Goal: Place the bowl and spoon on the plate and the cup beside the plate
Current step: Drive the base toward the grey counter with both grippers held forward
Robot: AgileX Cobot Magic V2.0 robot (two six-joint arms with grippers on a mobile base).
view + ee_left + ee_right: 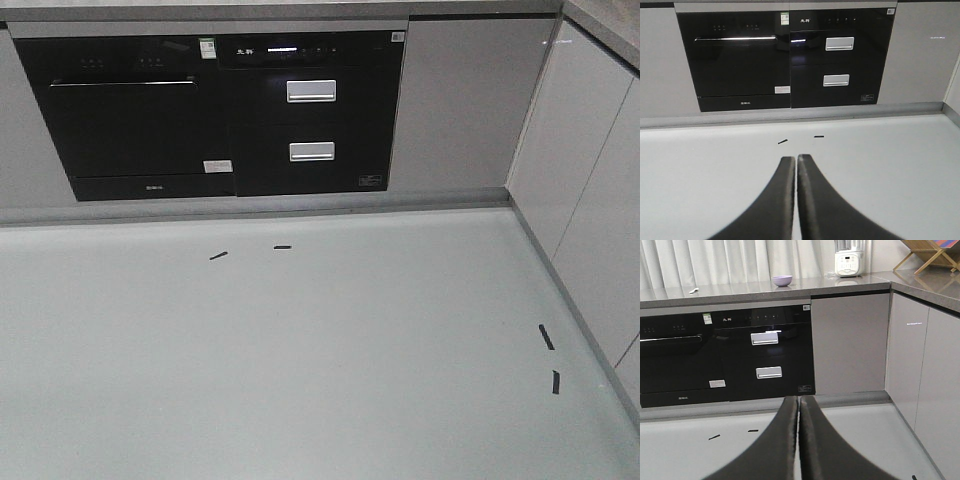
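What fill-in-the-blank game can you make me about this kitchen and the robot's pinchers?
1. The bowl up on the counter is coloured ____.
2. In the right wrist view, the spoon lies to the ____ of the bowl.
3. The left gripper and the right gripper are both ____, holding nothing.
4. The black drawer unit has ____ silver handles, one above the other.

Missing words: purple; left; shut; two.
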